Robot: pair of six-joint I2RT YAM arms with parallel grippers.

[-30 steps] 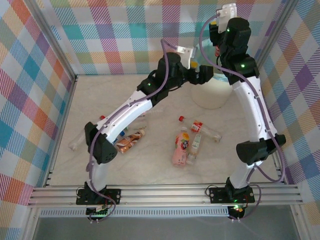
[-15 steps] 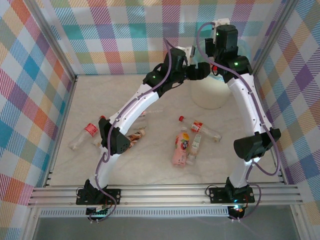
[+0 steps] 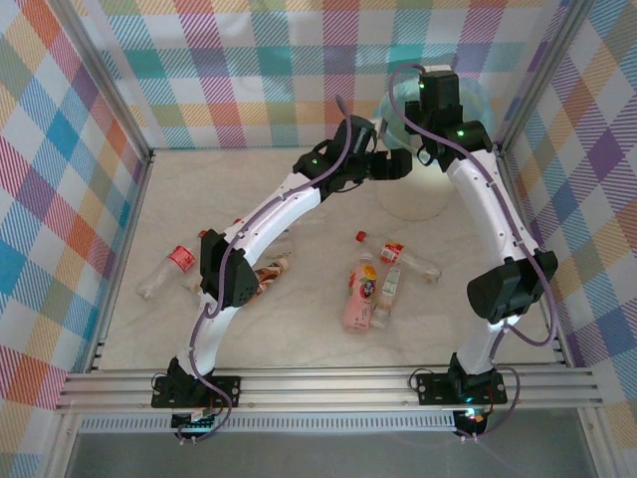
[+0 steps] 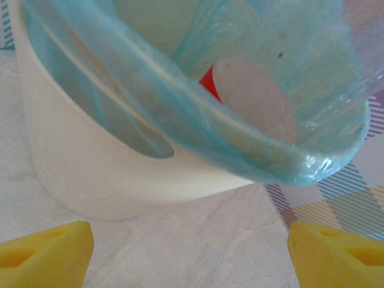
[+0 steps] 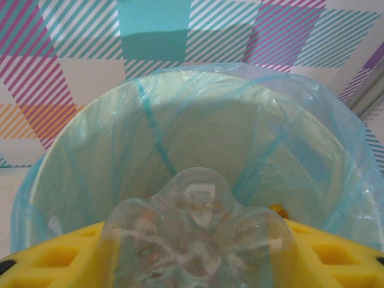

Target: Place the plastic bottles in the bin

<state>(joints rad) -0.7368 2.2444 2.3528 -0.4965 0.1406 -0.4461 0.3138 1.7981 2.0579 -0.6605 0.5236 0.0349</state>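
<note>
Right pincer (image 5: 198,264) gripping clear bottle (image 5: 198,231) above bin (image 5: 198,69), left pincer (image 4: 191,252) open beside bin, label on pink bottle (image 3: 358,301) unreadable

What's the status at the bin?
Left end effector open, empty, beside bin. Right end effector shut on clear bottle, facing bin mouth. Nothing blocking the drop.

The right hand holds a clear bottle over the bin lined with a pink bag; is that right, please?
Not quite: the right wrist view shows the bag is light blue. The right hand does hold a clear bottle over the bin.
</note>
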